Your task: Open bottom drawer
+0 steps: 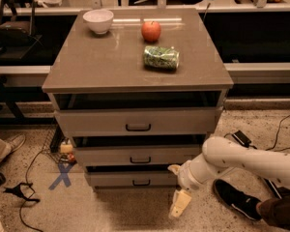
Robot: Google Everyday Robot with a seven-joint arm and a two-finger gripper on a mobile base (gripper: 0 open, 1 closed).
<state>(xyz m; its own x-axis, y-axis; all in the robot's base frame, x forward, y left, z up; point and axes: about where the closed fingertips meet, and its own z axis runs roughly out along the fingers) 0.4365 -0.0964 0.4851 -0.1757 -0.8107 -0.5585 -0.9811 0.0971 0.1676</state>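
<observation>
Your claw (174, 191) hangs low at the cabinet's (82, 69) front right corner, close to the floor (111, 211). It is spread. One pale finger (181, 203) points down toward the floor, and the other pokes left, its tip just at the right end of the bottom drawer (111, 179). You cannot tell whether that tip touches the drawer front. Nothing sits between the fingers.

The white arm (241, 161) comes in from the right edge, sloping down to the claw.

The bottom drawer is the lowest and narrowest of the three fronts, directly left of your claw. Its small dark handle (141, 182) sits at the middle of the front, apart from the claw, with nothing gripping it. A dark gap shows above this front.

Above it you see the middle drawer (106, 156), then the widest top drawer (96, 122), each with its own dark handle.

On the cabinet's top stand a white bowl (98, 21) at the back left, a red apple (151, 31) at the back centre and a green can (161, 58) lying just in front of the apple.

On the floor, a blue X mark (63, 175) lies left of the cabinet with a dark cable (26, 175) near it. A black shoe (237, 199) sits right of your claw, under the arm.
</observation>
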